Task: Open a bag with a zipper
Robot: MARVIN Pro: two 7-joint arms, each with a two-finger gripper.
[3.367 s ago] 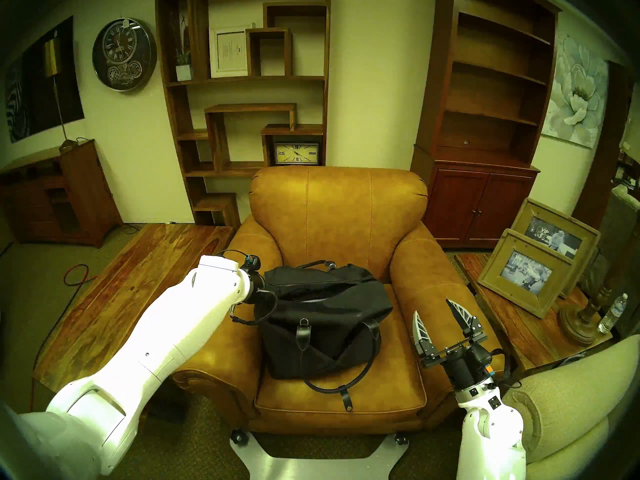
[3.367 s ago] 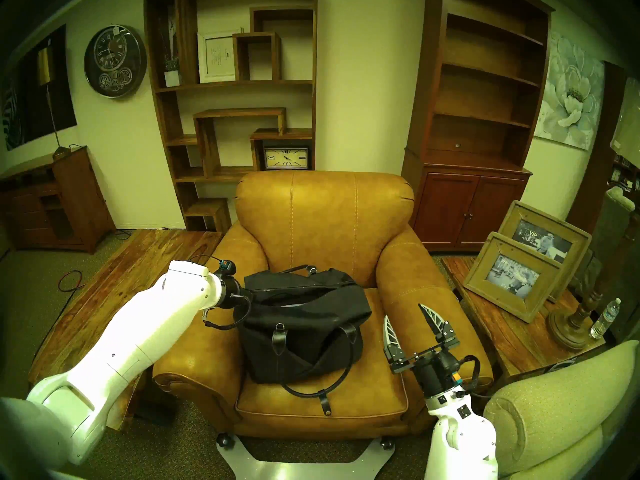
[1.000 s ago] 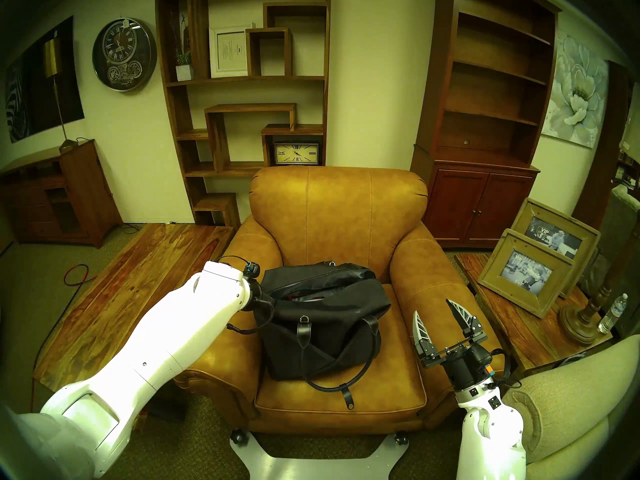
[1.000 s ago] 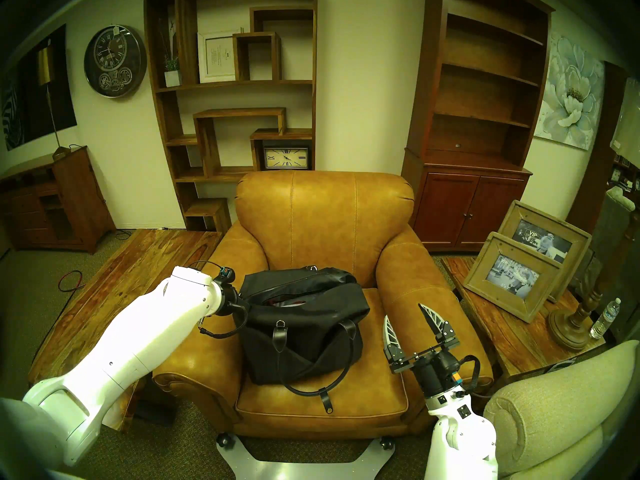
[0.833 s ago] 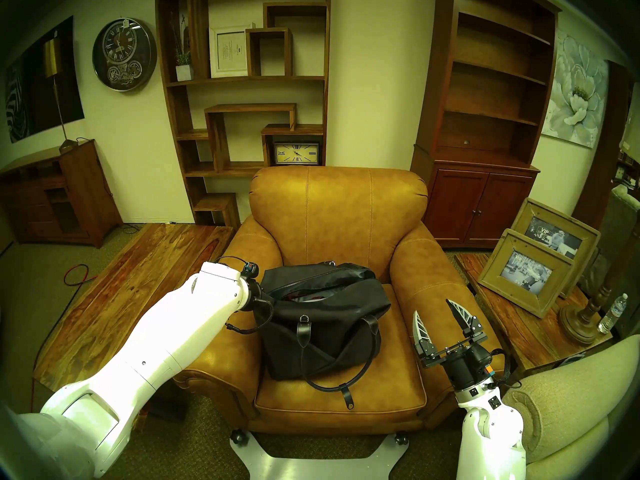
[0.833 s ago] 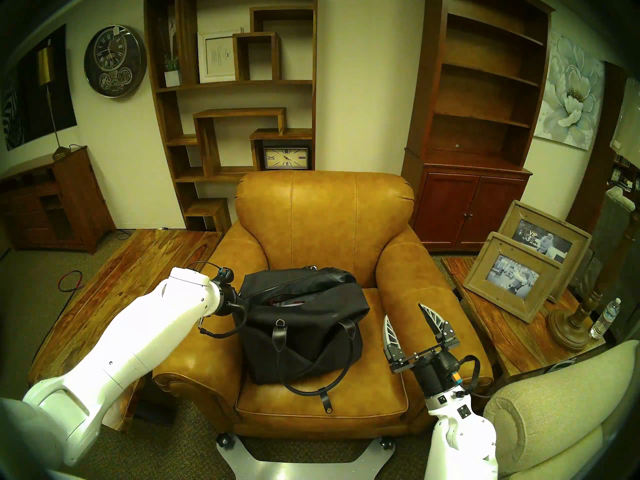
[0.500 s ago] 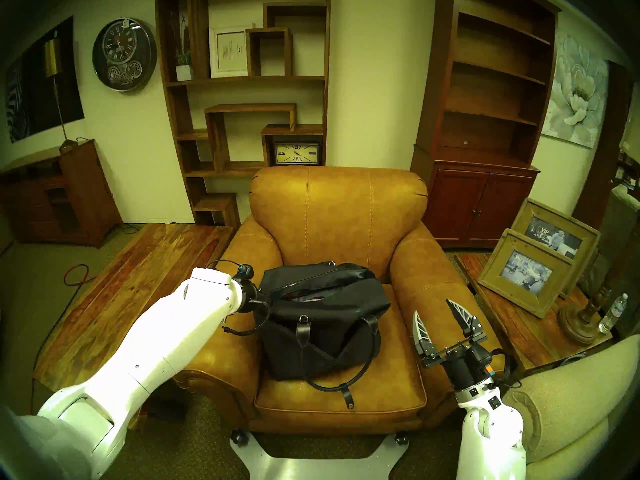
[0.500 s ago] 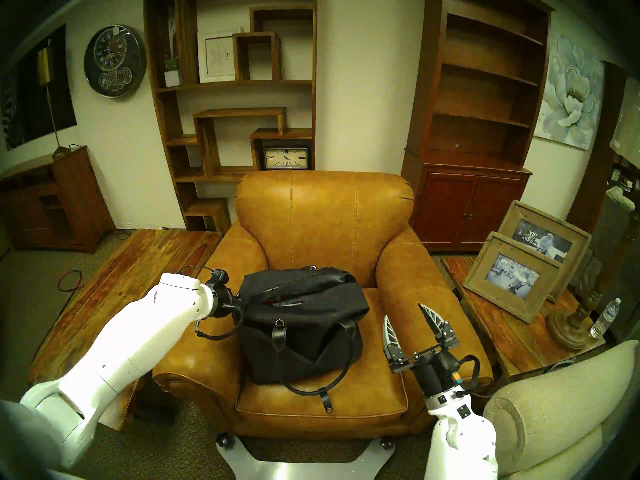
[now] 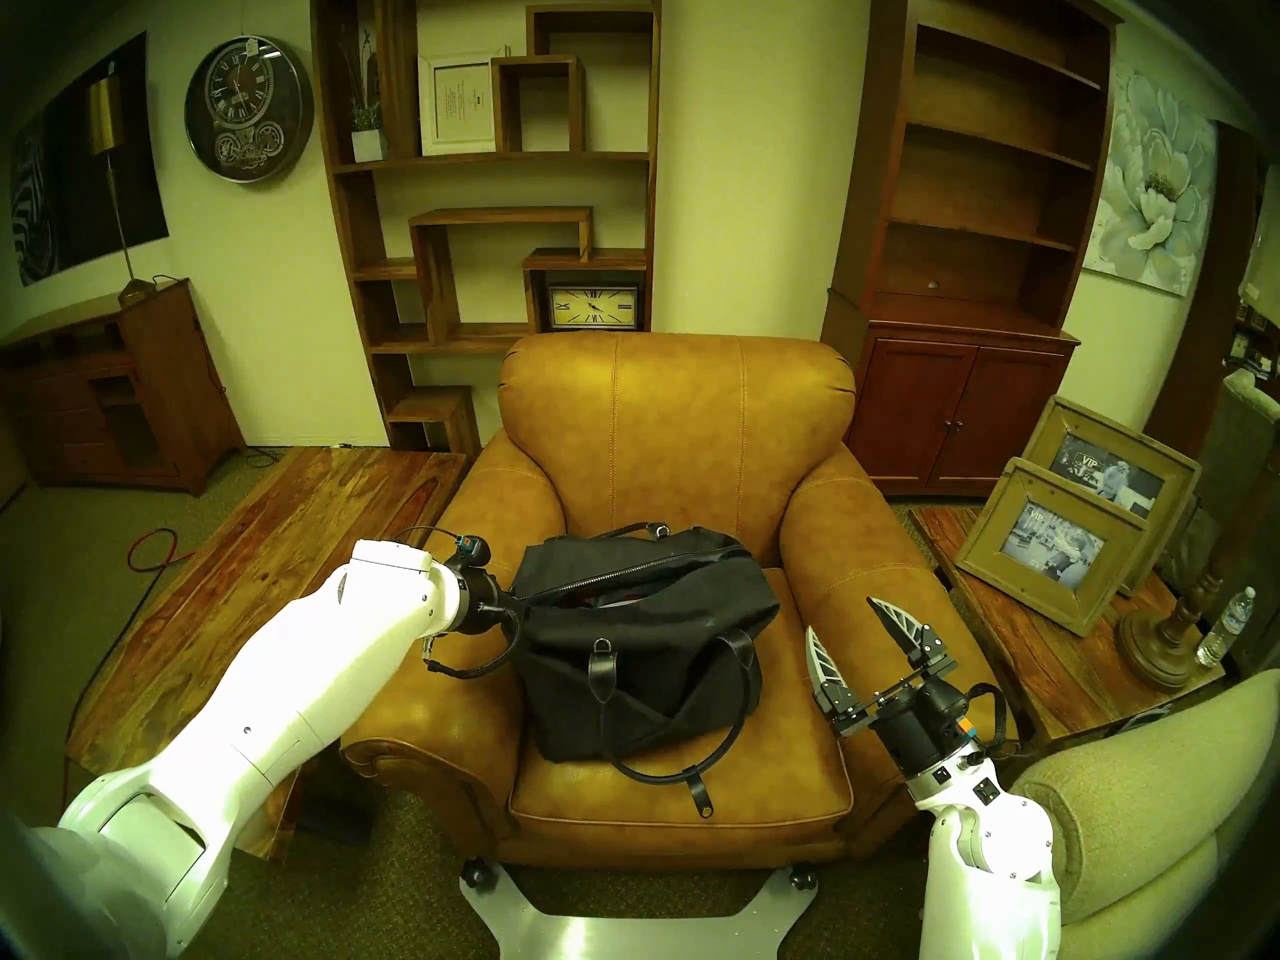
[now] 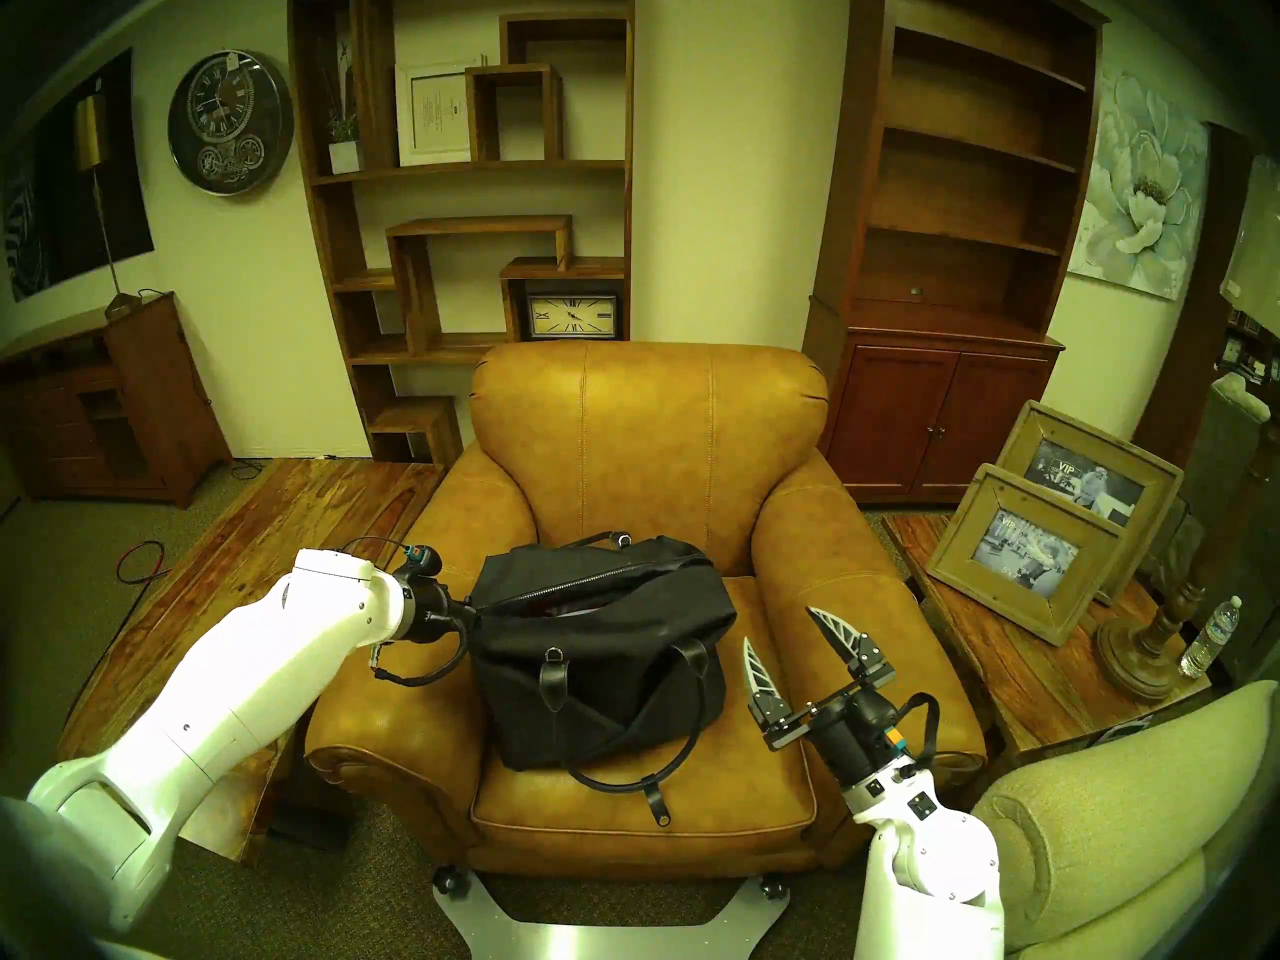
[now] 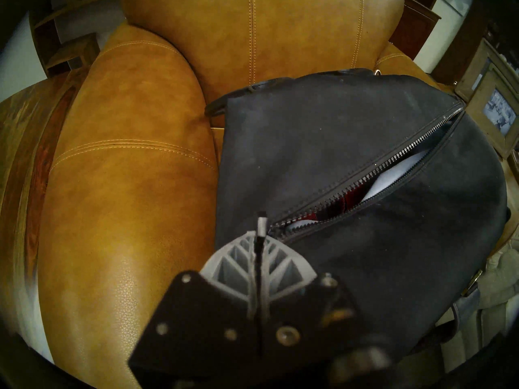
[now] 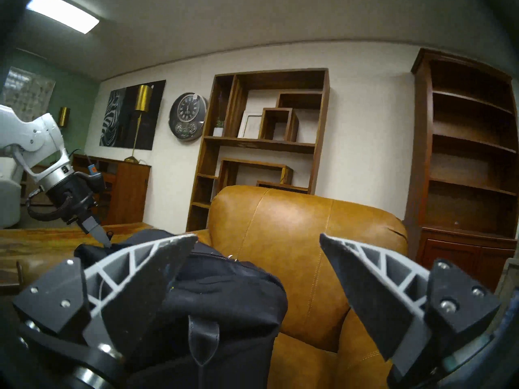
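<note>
The bag (image 9: 651, 633) is sitting on the seat of the armchair (image 9: 675, 418), toward its back, with one handle (image 9: 682, 751) looping down onto the cushion in front. My left claw (image 11: 259, 239) is pinching tight, fingers pressed flat together, on the small pull (image 11: 261, 225) at the left end of the zipper (image 11: 373, 169). From the right wrist view I am seeing that same claw (image 12: 102, 238) pointing down with its tip touching the bag's left end.

The zipper is lying open along most of the bag's top, its two rows of teeth gaping apart from the pull toward the far right end. Something red and something white are showing through the gap; I cannot tell what they are.

My right claw (image 9: 848, 626) is hanging wide, holding nothing, just beside the bag's right end and above the armchair's right arm, its fingers pointing toward the chair back. In its own wrist view the bag (image 12: 224, 295) is lying low between and behind the spread fingers (image 12: 146, 281), not touching them as far as I can tell.
</note>
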